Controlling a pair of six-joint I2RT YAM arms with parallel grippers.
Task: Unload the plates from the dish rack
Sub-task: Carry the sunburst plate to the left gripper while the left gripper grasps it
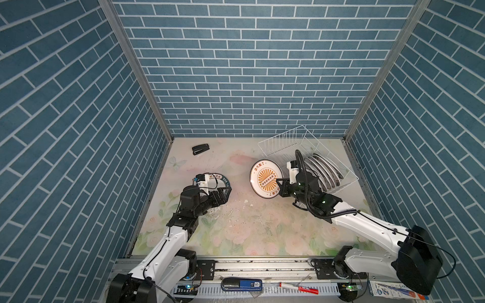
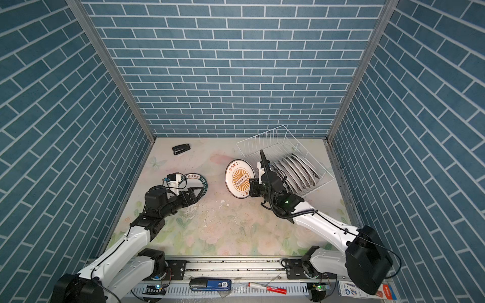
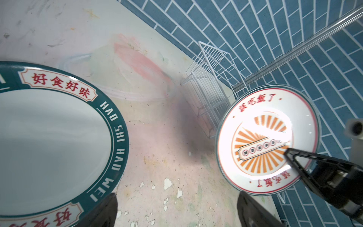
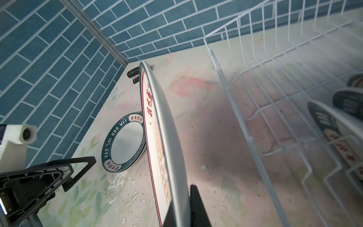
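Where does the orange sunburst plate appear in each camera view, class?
Top view: sunburst plate just right of centre, tilted, left of the dish rack.
Top view: centre, tilted.
Left wrist: face-on, before the rack.
Right wrist: edge-on, mid-frame.
Shared landmark: the white dish rack beside it.

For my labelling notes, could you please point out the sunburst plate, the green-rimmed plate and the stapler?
sunburst plate [image 1: 265, 178], in a top view, orange centre.
green-rimmed plate [image 3: 55, 137], left wrist view, white well.
stapler [image 1: 200, 149], in a top view, black body.
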